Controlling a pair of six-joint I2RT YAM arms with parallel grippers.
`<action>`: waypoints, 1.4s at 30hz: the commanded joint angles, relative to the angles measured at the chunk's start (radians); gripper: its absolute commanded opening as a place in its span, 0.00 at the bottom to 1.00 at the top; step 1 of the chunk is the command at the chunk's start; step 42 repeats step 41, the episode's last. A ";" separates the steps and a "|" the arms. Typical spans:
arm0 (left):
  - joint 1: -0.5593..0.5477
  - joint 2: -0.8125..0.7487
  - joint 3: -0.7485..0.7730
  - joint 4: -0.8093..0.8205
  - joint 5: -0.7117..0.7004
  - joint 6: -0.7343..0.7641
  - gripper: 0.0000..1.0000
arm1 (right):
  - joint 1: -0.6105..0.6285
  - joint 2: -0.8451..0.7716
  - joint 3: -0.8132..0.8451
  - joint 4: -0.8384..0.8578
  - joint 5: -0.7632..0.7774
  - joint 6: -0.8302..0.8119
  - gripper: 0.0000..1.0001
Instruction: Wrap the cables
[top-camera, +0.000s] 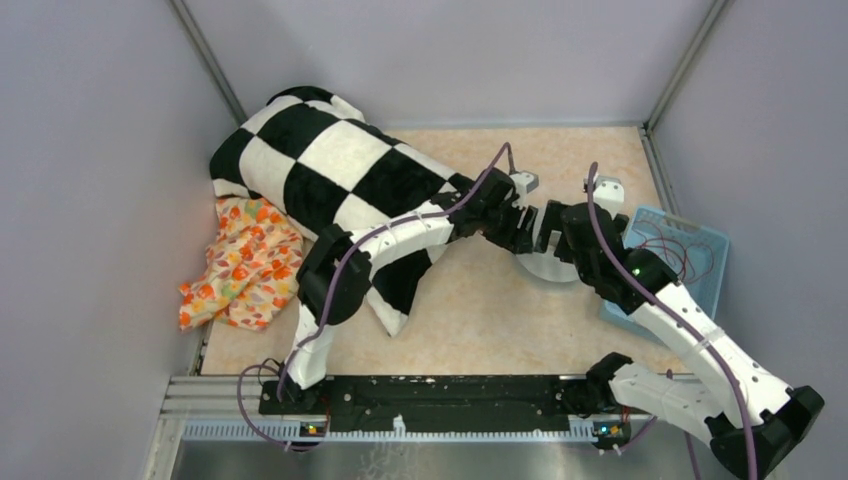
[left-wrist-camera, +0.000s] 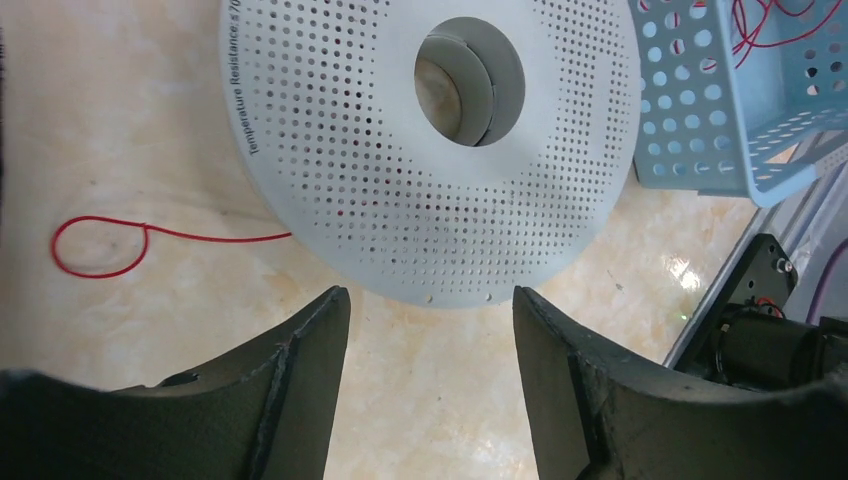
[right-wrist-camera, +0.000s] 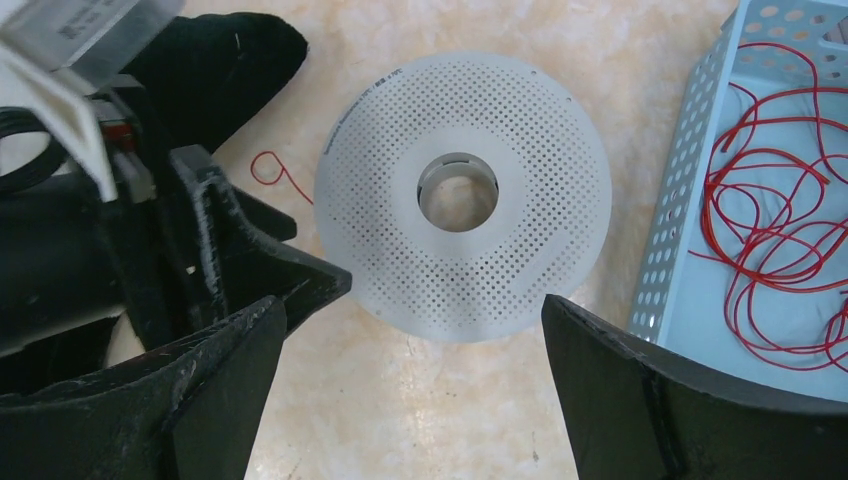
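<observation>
The cables are thin red wires. Most lie in a loose tangle (right-wrist-camera: 775, 225) inside the blue basket, also seen in the left wrist view (left-wrist-camera: 785, 25). One strand ends in a small loop (left-wrist-camera: 100, 245) on the table and runs under a white perforated spool disc (left-wrist-camera: 430, 150), which lies flat with a central hole. My left gripper (left-wrist-camera: 430, 295) hovers open and empty at the disc's near edge. Open wide and holding nothing, my right gripper (right-wrist-camera: 412, 305) hangs over the same disc (right-wrist-camera: 462, 195). Both grippers meet above the disc in the top view (top-camera: 535, 228).
The blue perforated basket (top-camera: 705, 262) stands just right of the disc, its wall (right-wrist-camera: 680, 170) close to my right finger. A black-and-white checkered cloth (top-camera: 330, 175) and an orange floral cloth (top-camera: 245, 265) lie at the left. Grey walls enclose the table.
</observation>
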 joint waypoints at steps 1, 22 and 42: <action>0.031 -0.144 0.014 -0.021 0.015 0.066 0.68 | -0.006 0.056 0.111 -0.053 0.034 0.049 0.99; 0.137 -0.478 -0.273 -0.162 -0.014 0.078 0.68 | -0.007 0.058 0.132 -0.067 0.013 0.026 0.99; 0.163 -0.732 -0.420 0.038 -0.109 0.095 0.77 | -0.006 0.086 0.136 -0.009 -0.005 -0.001 0.99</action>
